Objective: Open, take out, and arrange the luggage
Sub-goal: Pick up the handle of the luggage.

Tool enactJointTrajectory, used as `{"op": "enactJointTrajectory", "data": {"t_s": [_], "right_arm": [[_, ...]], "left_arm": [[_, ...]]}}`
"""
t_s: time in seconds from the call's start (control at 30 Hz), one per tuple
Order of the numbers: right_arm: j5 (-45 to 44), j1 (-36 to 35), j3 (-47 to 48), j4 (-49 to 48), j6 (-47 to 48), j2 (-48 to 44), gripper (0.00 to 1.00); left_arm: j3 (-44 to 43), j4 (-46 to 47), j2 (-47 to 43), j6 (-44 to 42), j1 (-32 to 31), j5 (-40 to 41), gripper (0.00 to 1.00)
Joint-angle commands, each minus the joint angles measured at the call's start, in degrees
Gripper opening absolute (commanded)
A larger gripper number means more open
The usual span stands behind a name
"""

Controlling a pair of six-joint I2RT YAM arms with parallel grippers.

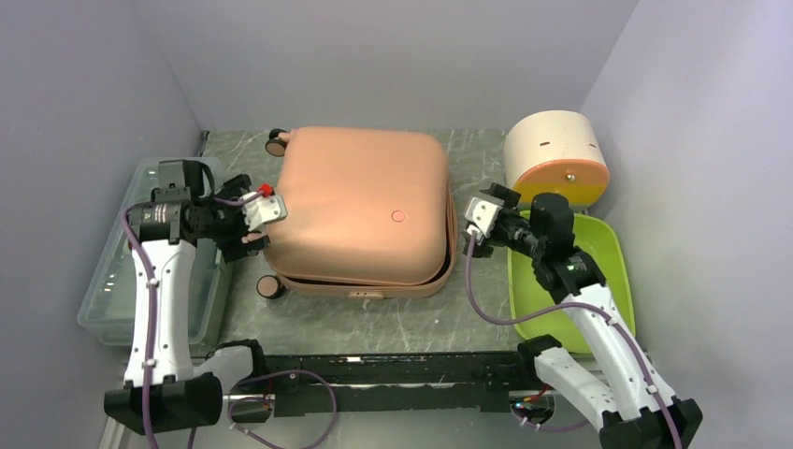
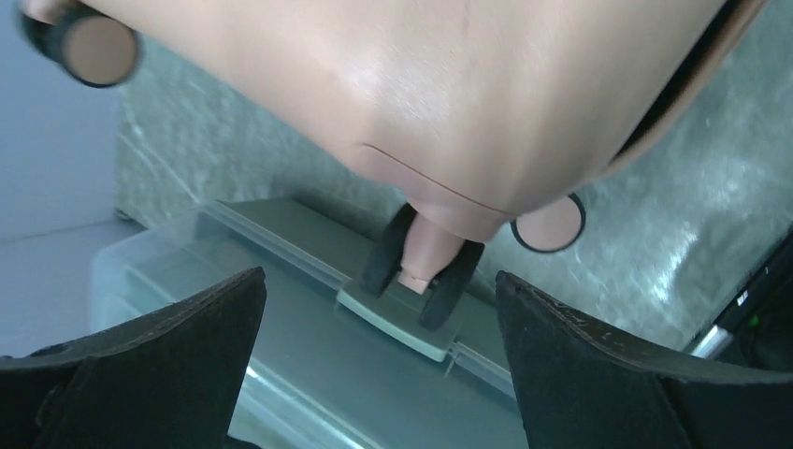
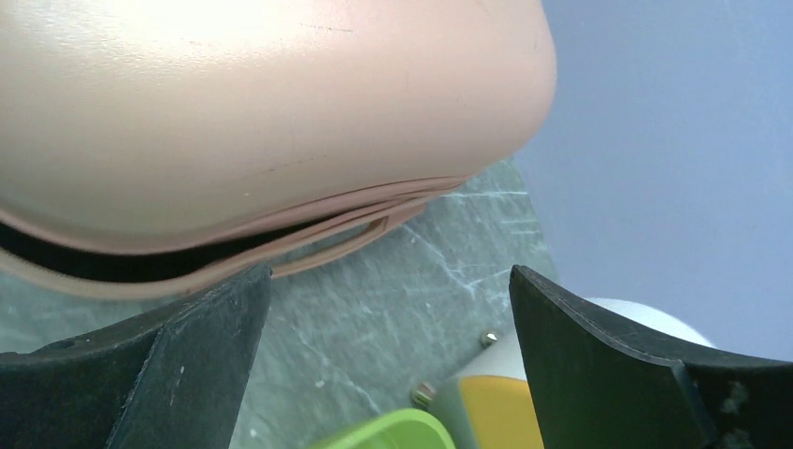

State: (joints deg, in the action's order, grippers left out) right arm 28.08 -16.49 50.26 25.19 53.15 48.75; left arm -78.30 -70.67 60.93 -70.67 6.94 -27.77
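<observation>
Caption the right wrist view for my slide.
Open right end effector facing the salmon-pink luggage, its shell slightly ajar.

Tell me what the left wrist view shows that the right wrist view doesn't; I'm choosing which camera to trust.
Only the left wrist view: the wheels and the clear bin. Only the right wrist view: the green tray and a white-and-yellow drum. Both: the pink luggage shell, the dark gap under the lid and the marbled table.
</observation>
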Motion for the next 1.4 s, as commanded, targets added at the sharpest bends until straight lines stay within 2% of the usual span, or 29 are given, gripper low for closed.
{"op": "enactJointTrajectory", "data": {"t_s": [0.0, 0.2, 0.37, 0.5, 0.7, 0.73, 0.77, 0.8, 1.0, 1.13, 1.37], "right_arm": [[-0.8, 0.0, -7.4, -24.3, -12.4, -0.6, 1.00], [1.2, 0.1, -6.6, -20.4, -12.3, 1.9, 1.00], [3.1, 0.9, -8.9, -22.8, -13.5, 0.4, 1.00], [6.6, 3.4, -10.1, -24.1, -14.9, -0.9, 1.00], [10.2, 5.3, -10.3, -24.0, -16.0, -1.2, 1.00], [10.5, 5.5, -10.3, -23.8, -15.9, -1.2, 1.00], [10.6, 5.8, -10.4, -23.9, -16.0, -1.2, 1.00], [10.8, 5.9, -10.4, -23.9, -16.0, -1.1, 1.00], [15.1, 6.2, -10.0, -21.2, -13.8, -1.1, 1.00], [21.1, 6.2, -8.3, -15.1, -8.0, -1.3, 1.00], [26.2, 6.1, -3.0, -5.2, 4.7, -1.8, 1.00]], "left_arm": [[1.3, -5.6, 1.9, -11.9, 0.3, 5.3, 0.99], [3.9, -6.0, 4.3, -12.4, 0.1, 3.8, 0.99], [8.7, -1.8, 4.1, -11.8, -0.9, 2.6, 0.97], [10.9, 0.2, 6.0, -9.9, -2.4, 4.0, 0.89], [11.2, 2.0, 9.4, -7.4, -4.9, 6.3, 0.53], [10.9, 2.0, 10.1, -7.0, -5.2, 6.9, 0.44], [10.7, 1.8, 10.7, -6.5, -5.5, 7.5, 0.19], [10.5, 2.0, 11.2, -5.5, -5.8, 8.2, 0.01], [7.7, 2.0, 11.3, -3.3, -6.6, 9.5, 0.00], [0.8, 2.7, 9.0, -0.9, -6.6, 8.3, 0.00], [-6.6, 14.6, 5.7, 6.3, -6.6, 8.7, 0.00]]}}
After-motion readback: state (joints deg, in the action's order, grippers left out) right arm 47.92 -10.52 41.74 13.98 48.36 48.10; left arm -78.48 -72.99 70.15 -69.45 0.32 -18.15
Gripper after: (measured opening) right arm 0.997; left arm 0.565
